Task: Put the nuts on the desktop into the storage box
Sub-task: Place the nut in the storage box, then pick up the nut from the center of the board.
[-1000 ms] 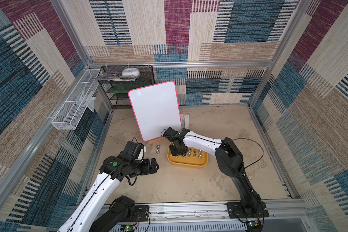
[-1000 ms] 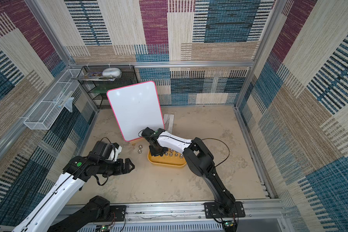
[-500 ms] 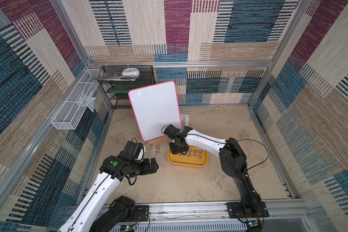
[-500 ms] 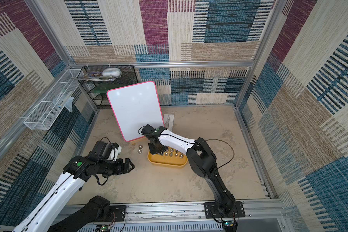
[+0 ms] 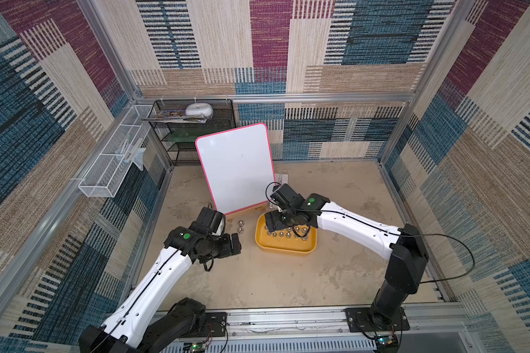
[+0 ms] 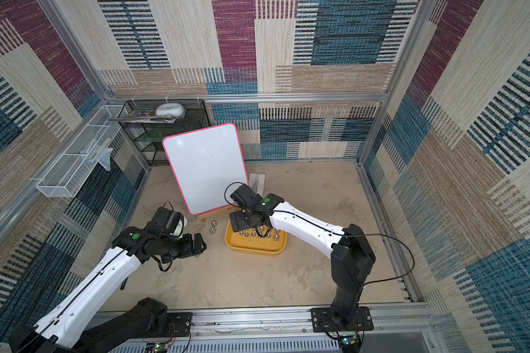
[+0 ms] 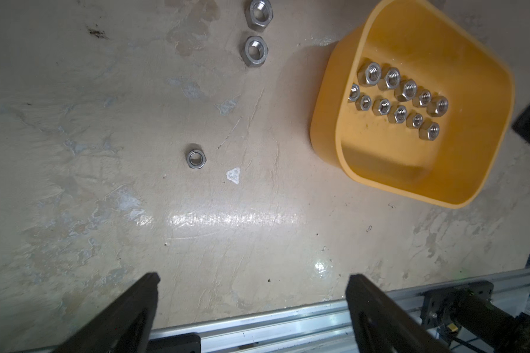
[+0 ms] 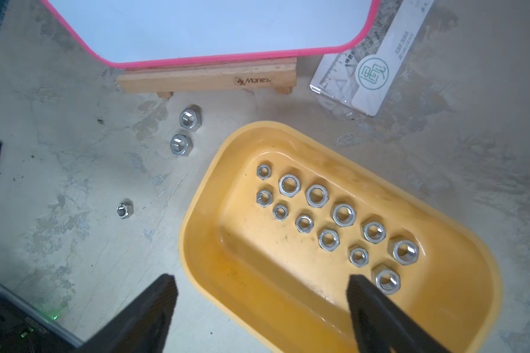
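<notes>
The right gripper [image 8: 259,279], spread wide and empty, hangs above the storage box [image 8: 202,244], which holds perhaps twelve nuts [image 8: 316,195]. Three loose nuts [image 8: 181,144] lie on the desktop [image 8: 74,244] left of it. The left gripper [image 7: 254,276] is equally wide, empty.

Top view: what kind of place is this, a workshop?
Probably a robot test cell: left arm and right arm bolted to an aluminium rail, patterned walls enclosing a stained desktop, and staged props like the storage box of nuts and a whiteboard.

Shiny metal nuts [image 8: 344,214]; glossy yellow plastic storage box [image 8: 459,308]; slightly glossy stained desktop [image 8: 74,250].
</notes>
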Available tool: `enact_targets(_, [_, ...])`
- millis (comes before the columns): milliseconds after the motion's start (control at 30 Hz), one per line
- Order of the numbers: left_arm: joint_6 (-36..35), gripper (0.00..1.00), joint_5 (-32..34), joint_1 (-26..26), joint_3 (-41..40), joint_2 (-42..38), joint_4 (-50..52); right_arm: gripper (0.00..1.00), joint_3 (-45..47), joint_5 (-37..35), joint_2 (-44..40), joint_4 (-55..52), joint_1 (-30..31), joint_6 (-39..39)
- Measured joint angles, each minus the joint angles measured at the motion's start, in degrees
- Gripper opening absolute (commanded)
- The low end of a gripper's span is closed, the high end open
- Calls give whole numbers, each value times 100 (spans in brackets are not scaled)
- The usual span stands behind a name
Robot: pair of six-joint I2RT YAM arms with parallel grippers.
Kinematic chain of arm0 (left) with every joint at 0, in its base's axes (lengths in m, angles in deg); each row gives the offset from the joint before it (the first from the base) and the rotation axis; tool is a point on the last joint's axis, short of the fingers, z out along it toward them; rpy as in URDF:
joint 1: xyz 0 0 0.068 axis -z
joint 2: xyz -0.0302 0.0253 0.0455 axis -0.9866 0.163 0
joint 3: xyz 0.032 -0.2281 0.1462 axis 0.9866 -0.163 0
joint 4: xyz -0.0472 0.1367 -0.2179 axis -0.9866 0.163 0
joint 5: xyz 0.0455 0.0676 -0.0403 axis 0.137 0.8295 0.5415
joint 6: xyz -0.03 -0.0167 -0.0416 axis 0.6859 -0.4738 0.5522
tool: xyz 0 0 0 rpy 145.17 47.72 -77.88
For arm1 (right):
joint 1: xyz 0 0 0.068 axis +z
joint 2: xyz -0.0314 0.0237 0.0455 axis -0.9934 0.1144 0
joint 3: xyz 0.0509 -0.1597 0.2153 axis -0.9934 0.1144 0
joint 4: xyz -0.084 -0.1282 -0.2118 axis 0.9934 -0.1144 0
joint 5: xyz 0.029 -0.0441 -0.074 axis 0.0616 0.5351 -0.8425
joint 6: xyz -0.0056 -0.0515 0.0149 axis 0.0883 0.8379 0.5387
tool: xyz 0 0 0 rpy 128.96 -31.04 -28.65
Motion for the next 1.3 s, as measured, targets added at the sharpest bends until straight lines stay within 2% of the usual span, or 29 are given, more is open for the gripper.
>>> enact_targets(100, [157, 99, 170, -13, 0, 146, -48, 99, 426, 168, -466, 457, 0, 286])
enact_targets(267, [428, 89, 428, -39, -107, 398, -98, 99, 866, 527, -852, 903, 4, 796])
enact_targets(467, [811, 73, 647, -66, -225, 734, -138, 99, 1458, 1021, -1384, 1379, 4, 1272])
enact_targets(567, [953, 69, 752, -68, -267, 953, -142, 99, 1818, 1178, -1749, 1696, 4, 1440])
enact_targets(733, [1191, 57, 874, -68, -361, 1318, -273, 99, 1934, 1303, -1921, 1908, 4, 1637])
enact_targets(1300, [1357, 54, 933, -68, -450, 2337, -927, 99, 2275, 1082, -2306, 1880, 9, 1733])
